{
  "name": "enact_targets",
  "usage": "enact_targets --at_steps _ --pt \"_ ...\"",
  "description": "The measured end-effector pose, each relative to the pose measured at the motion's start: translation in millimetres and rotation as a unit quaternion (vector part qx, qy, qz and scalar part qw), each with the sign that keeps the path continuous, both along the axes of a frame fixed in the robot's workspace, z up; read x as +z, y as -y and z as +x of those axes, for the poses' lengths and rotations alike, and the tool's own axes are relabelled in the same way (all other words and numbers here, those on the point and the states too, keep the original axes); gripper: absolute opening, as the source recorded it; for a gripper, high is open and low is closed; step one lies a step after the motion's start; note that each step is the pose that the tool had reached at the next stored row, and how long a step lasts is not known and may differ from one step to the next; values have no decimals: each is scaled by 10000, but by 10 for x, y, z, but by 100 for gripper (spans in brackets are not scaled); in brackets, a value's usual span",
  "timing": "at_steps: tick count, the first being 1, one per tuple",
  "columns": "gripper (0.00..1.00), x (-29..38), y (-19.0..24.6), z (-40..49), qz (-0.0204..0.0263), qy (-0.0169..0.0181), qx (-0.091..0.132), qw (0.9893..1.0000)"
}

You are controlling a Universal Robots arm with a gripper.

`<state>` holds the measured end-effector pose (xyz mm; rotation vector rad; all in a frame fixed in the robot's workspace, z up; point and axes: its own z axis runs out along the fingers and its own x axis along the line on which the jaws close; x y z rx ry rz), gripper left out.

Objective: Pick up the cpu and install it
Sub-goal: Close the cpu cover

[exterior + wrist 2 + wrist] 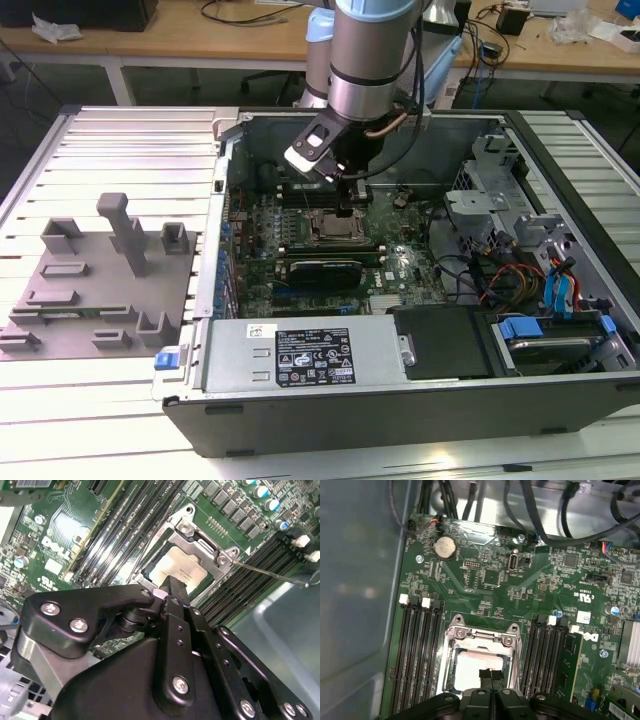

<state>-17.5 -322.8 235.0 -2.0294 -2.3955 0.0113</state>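
Exterior view: the open computer case [400, 410] lies on its side with the green motherboard [400, 265] exposed, and the arm [365, 60] reaches down into its middle. A grey fixture tray [100, 290] sits well apart, toward the exterior view's left.

In both wrist views the socket frame [482, 632] [200, 535] stands open with the cpu [470, 667] [182, 567] lying flat inside it. The gripper [491, 675] [170, 587] is over the chip's near edge, its two thin fingers pressed together with nothing visible between them. Whether the tips touch the metal top I cannot tell.

The risk, as I judge it, is a sideways nudge or uneven downward pressure from those tips. That could tilt the chip in its seat and harm the contacts beneath.

Room is tight. Memory slots [415, 655] flank the socket on both sides, and the thin wire lever [270, 572] juts out just beside the frame. The case walls leave clear room only straight upward.
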Motion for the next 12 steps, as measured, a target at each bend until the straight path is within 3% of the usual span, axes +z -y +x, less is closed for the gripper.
enact_targets --at_steps 8,11,12 --pt "11 -4 0 0 0 0 504 9987" --pt "11 -5 0 -1 0 0 679 9977" --pt "11 -5 0 -1 0 0 812 9967"
